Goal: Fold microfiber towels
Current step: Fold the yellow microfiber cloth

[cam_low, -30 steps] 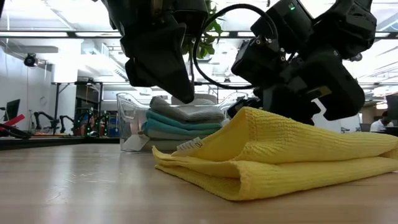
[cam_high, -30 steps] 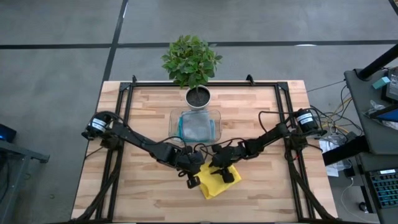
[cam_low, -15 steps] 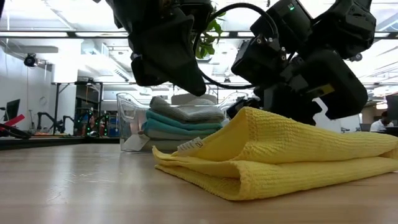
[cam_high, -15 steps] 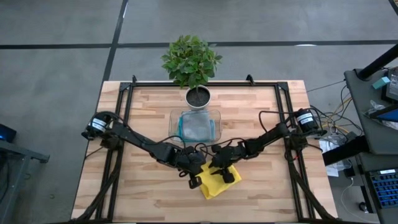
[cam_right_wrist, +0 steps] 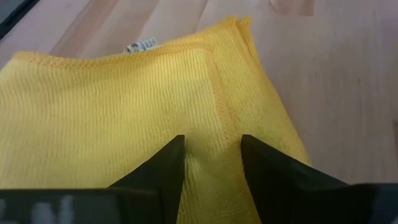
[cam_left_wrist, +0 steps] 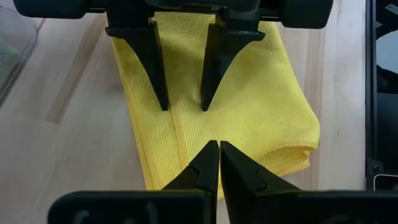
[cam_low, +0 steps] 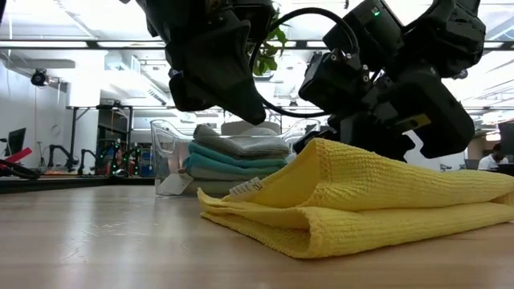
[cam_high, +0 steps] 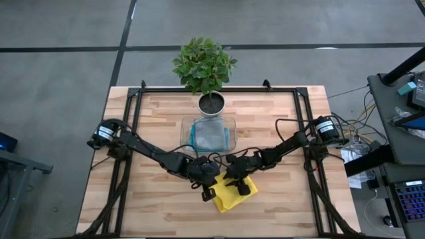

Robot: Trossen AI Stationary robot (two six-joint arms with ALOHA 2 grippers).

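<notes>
A yellow towel [cam_high: 229,198] lies folded on the wooden table near its front middle, and also shows in the low view [cam_low: 361,209]. My right gripper [cam_right_wrist: 211,155] is partly open on its top at the far end. My left gripper [cam_left_wrist: 214,149] hangs shut just above the towel's left side [cam_high: 208,191], touching nothing. Behind it, a clear tray [cam_low: 165,152] holds a stack of folded towels, with a grey one [cam_low: 241,143] on top of a teal one [cam_low: 233,160]. My right gripper is closing on a strip of the yellow towel's top, along a hem [cam_right_wrist: 214,134], between its two fingers. The fingers [cam_left_wrist: 158,87] slant down onto it from the table's far right. The towel rests on the table and rises into a hump [cam_low: 321,146] under the fingers.
A potted plant [cam_high: 204,66] stands behind the tray [cam_high: 229,123] at the table's far middle. A black frame [cam_high: 133,133] runs along the table's sides and back. Bare wood lies to the left and right of the towel.
</notes>
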